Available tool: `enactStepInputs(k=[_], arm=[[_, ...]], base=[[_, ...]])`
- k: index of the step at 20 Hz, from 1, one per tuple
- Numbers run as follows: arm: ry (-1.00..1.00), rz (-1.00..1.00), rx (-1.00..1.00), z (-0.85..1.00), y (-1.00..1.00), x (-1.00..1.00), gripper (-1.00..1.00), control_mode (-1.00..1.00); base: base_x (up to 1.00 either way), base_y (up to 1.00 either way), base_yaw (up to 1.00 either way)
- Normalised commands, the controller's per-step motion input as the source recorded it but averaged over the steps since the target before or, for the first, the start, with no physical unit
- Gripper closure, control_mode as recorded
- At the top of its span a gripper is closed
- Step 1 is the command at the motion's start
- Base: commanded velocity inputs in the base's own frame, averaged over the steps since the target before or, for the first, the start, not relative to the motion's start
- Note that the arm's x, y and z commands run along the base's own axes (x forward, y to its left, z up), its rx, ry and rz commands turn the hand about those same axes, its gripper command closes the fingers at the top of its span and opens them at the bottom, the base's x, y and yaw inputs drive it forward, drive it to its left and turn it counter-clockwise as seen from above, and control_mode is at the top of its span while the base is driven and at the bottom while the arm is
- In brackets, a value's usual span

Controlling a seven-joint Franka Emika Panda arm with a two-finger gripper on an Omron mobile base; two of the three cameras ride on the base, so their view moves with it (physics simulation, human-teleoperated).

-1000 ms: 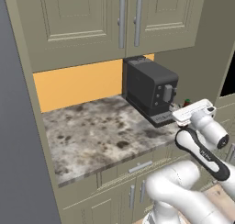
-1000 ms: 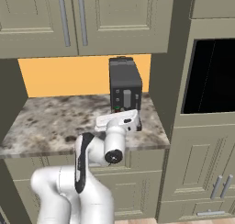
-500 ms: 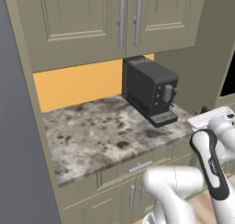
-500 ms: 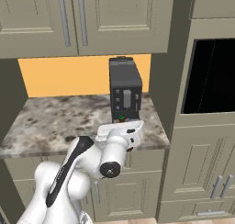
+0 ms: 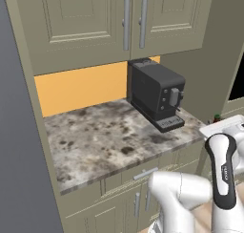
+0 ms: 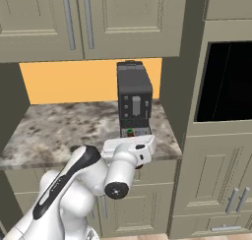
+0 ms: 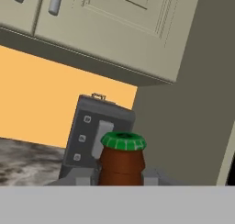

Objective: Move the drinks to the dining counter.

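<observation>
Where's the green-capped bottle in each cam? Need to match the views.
Left base view: green-capped bottle is a small speck near the right edge, low and right of the coffee machine.
Right base view: bottle is at the centre, just below the machine's front.
Hand view: bottle is close up at bottom centre, with the machine behind it to the left.
Shared landmark: the black coffee machine.
</observation>
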Motion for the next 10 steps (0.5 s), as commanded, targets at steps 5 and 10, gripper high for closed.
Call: enactStepInputs(k=[5,10], arm=[[0.00,0.00,0.00,0.00,0.00,0.00,1.00,1.00],[0.00,0.00,0.00,0.00,0.00,0.00,1.00,1.00]], base=[[-0.91,-0.36,-0.09],[-0.94,-0.69,-0.18]])
